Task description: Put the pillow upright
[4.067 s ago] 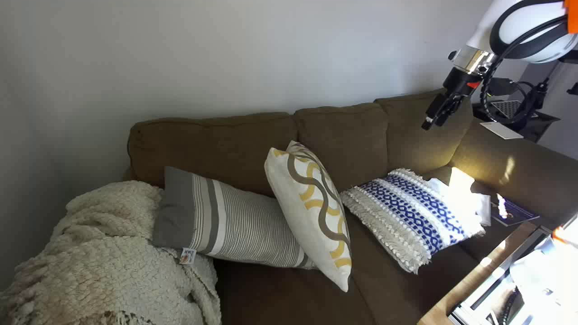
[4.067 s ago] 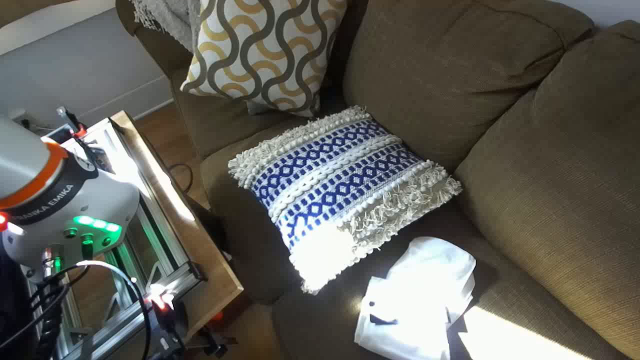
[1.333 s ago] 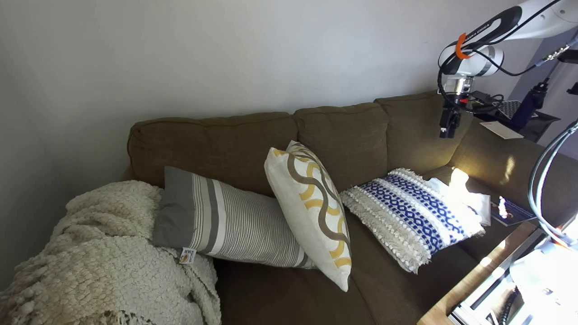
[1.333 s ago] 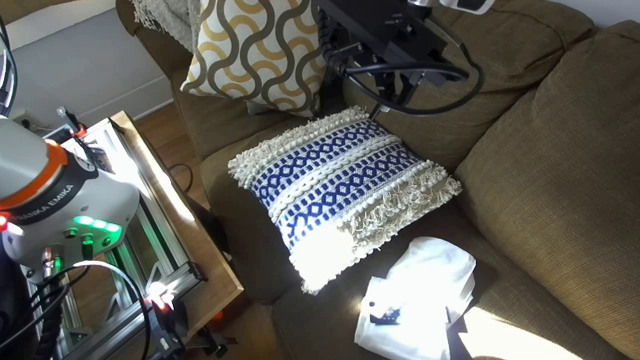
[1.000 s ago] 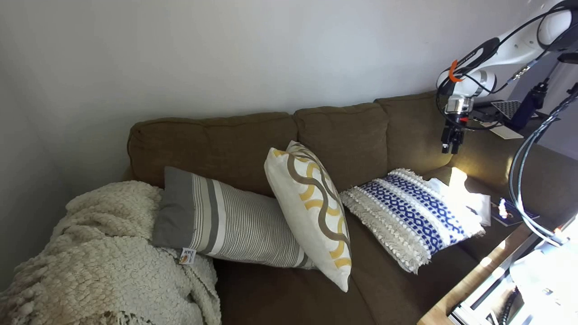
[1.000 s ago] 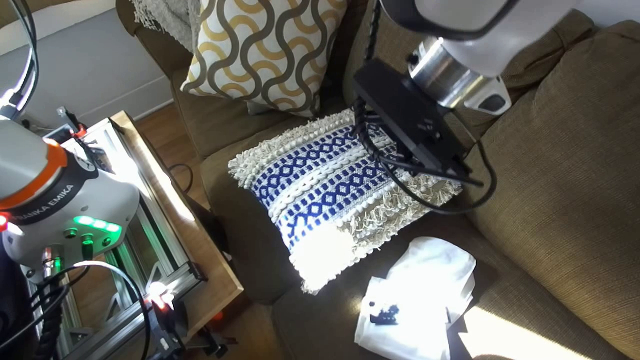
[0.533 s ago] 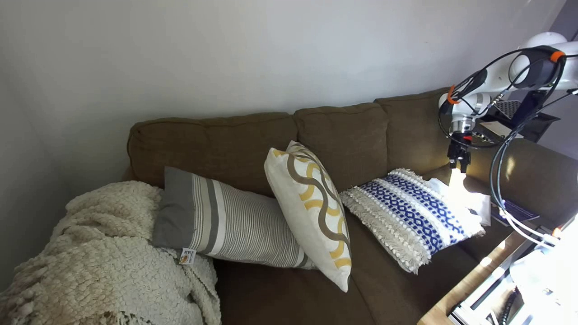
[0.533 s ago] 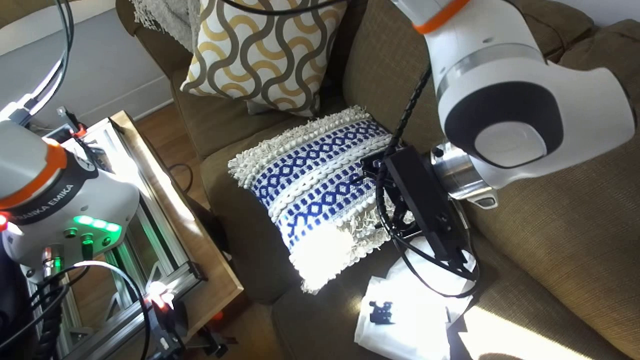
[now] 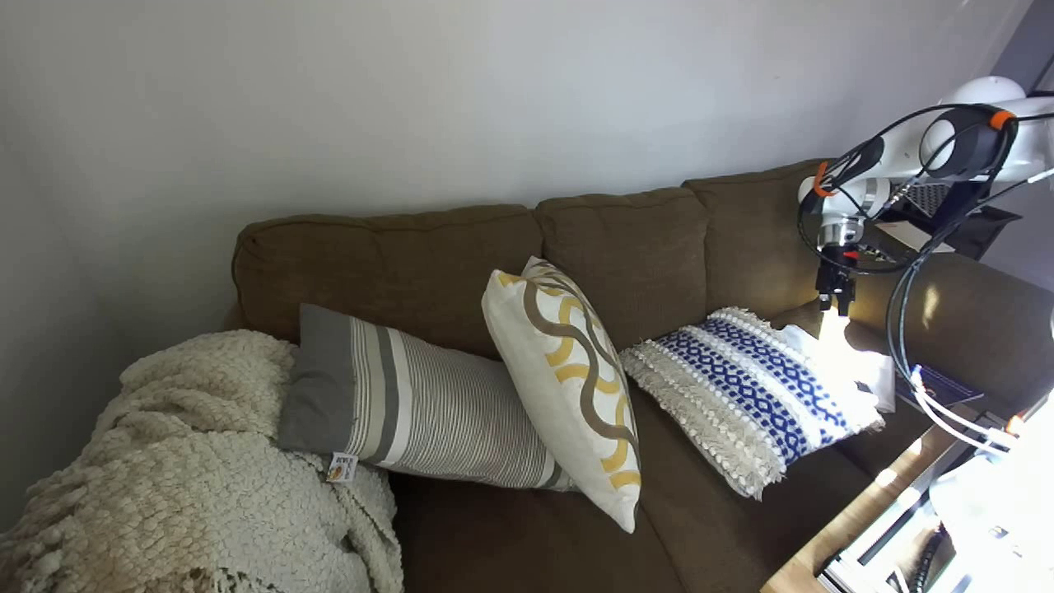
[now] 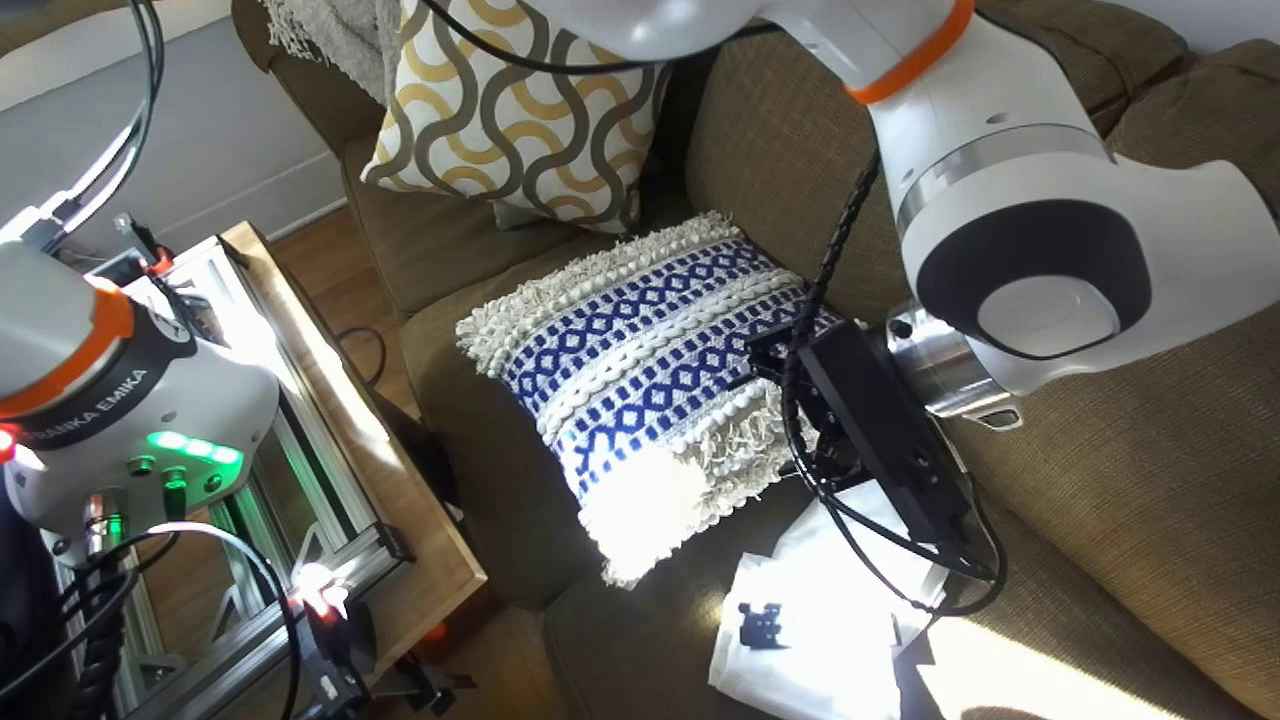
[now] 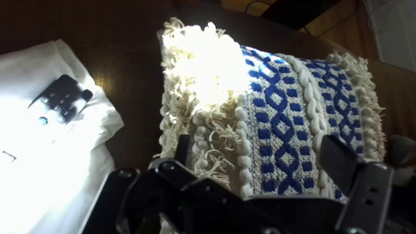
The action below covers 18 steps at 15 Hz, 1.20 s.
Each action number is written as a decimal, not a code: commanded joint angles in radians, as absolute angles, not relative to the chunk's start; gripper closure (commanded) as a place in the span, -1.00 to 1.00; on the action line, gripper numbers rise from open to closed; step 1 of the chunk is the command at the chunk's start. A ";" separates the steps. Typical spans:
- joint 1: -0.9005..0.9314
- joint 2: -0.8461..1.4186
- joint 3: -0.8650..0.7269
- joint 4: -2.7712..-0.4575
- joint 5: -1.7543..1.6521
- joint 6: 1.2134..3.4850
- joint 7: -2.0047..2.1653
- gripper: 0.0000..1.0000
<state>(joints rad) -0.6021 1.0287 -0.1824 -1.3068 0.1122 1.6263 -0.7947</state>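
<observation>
The pillow point(image 9: 741, 387) is white with blue woven bands and cream fringe. It lies flat on the brown sofa seat, angled, in both exterior views point(image 10: 630, 370), with one fringed corner in bright sun. In the wrist view the pillow point(image 11: 282, 123) fills the middle. My gripper point(image 11: 260, 156) is open and points down above the pillow's fringed side near the sofa back, with one finger point(image 11: 183, 149) over the fringe and one over the woven braid. Nothing is held. In both exterior views the gripper point(image 9: 835, 306) point(image 10: 768, 425) hovers there; whether it touches cannot be told.
A cream swirl cushion point(image 9: 568, 387) leans beside a grey striped pillow point(image 9: 445, 403). White cloth point(image 10: 810, 650) lies by the pillow's sunlit side. The sofa back point(image 10: 1120, 520) rises close to my wrist. The wooden table edge point(image 10: 430, 530) stands in front of the sofa.
My arm has come in over the sofa and lowered the gripper to above the pillow's fringed side. In the last half second it shifted only slightly. The pillow has not moved.
</observation>
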 commanded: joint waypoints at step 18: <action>-0.703 1.443 -0.120 -0.898 0.146 1.708 -0.885 -1.00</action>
